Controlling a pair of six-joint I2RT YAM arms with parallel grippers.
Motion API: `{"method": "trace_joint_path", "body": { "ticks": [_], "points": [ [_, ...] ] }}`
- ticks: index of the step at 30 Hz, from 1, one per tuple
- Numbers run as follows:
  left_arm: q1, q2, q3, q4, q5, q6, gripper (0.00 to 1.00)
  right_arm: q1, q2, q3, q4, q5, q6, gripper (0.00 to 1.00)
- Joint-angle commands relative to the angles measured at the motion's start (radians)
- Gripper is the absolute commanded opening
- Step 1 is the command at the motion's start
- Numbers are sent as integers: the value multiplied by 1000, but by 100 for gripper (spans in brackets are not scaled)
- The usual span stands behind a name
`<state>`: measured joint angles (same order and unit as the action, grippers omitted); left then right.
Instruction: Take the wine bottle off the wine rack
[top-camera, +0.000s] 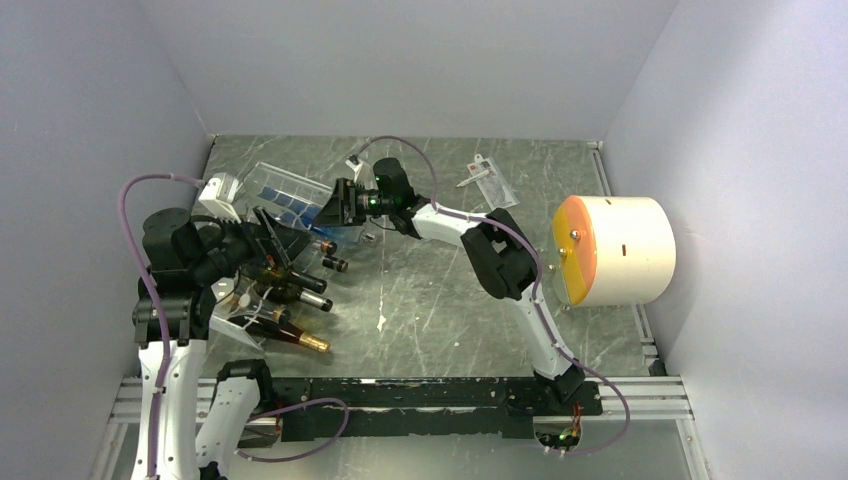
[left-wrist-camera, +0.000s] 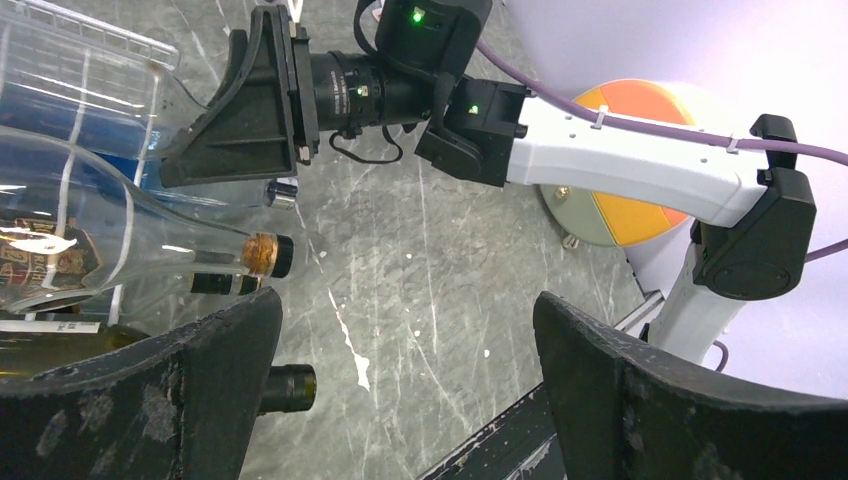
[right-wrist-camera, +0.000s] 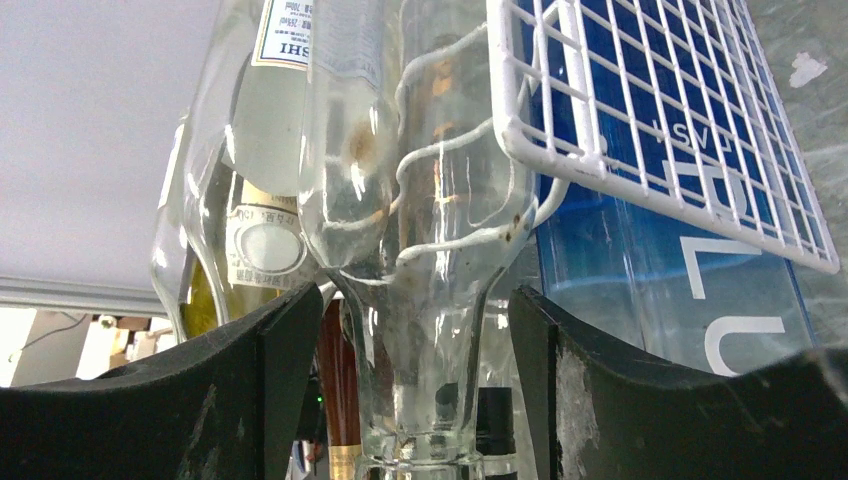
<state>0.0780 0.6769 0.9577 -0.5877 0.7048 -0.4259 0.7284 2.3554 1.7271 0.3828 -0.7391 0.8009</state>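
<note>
The clear wine bottle (right-wrist-camera: 430, 400) is lying in the white wine rack (right-wrist-camera: 660, 120) at the left side of the marbled table (top-camera: 430, 300). Its neck is sitting between the right gripper's (right-wrist-camera: 415, 330) parted jaws, with a slim gap on each side. A neighbouring label (right-wrist-camera: 285, 40) is showing "SHI". A blue bottle (right-wrist-camera: 640, 300) is showing white letters I cannot read. The left gripper (left-wrist-camera: 405, 320) is gaping wide, holding nothing.

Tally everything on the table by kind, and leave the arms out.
Glass wine bottles: 7 told apart; overlap may hide more
White wire wine rack: 1
Cream cylinder with orange face: 1
Small pale packets or tags: 2
Total: 11
</note>
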Motion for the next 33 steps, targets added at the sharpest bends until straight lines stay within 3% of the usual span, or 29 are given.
{"method": "trace_joint_path", "body": {
  "ticks": [1, 8, 21, 30, 33],
  "points": [
    [12, -13, 32, -25, 5, 9, 99, -1, 34, 73, -47, -30, -54, 72],
    [12, -12, 21, -14, 24, -22, 99, -3, 59, 130, -93, -63, -76, 62],
    [13, -5, 33, -24, 3, -34, 99, -8, 16, 112, -54, -104, -47, 33],
    [13, 32, 3, -22, 2, -28, 99, -19, -60, -21, 138, -106, 102, 6],
    [13, 55, 12, -30, -7, -8, 99, -24, -93, -85, 236, -103, 164, 4]
  ]
}}
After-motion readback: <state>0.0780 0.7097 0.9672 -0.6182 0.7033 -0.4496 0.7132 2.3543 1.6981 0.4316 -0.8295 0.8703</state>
